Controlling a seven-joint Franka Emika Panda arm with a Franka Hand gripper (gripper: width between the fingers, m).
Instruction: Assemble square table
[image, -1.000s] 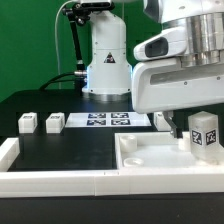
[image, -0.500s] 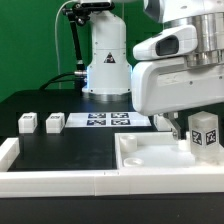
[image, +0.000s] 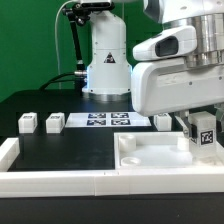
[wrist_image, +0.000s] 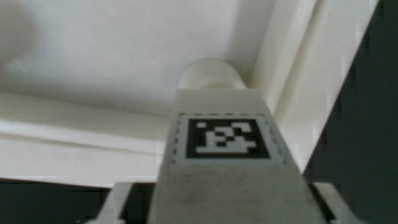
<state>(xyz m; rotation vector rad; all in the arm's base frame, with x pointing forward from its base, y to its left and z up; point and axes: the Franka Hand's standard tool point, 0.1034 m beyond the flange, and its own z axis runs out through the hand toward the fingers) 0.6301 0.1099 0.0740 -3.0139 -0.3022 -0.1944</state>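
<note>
The square tabletop (image: 150, 160) is a white slab with a raised rim, lying at the exterior view's lower right. My gripper (image: 204, 138) is shut on a white tagged leg (image: 207, 131) and holds it upright over the slab's near right corner. In the wrist view the leg (wrist_image: 222, 125) runs out from between my fingers (wrist_image: 125, 203), its square end close to the slab's rim (wrist_image: 285, 50). Two more legs (image: 26, 123) (image: 53, 123) stand at the exterior view's left. A third leg (image: 163, 121) stands just behind the slab.
The marker board (image: 105, 121) lies flat behind the middle of the black table. Long white border bars (image: 60, 178) run along the front edge and the left corner. The robot's base (image: 106, 60) stands at the back.
My gripper has turned a little and closed on the leg. This uncovers more of the leg behind the slab. The other parts have not moved.
</note>
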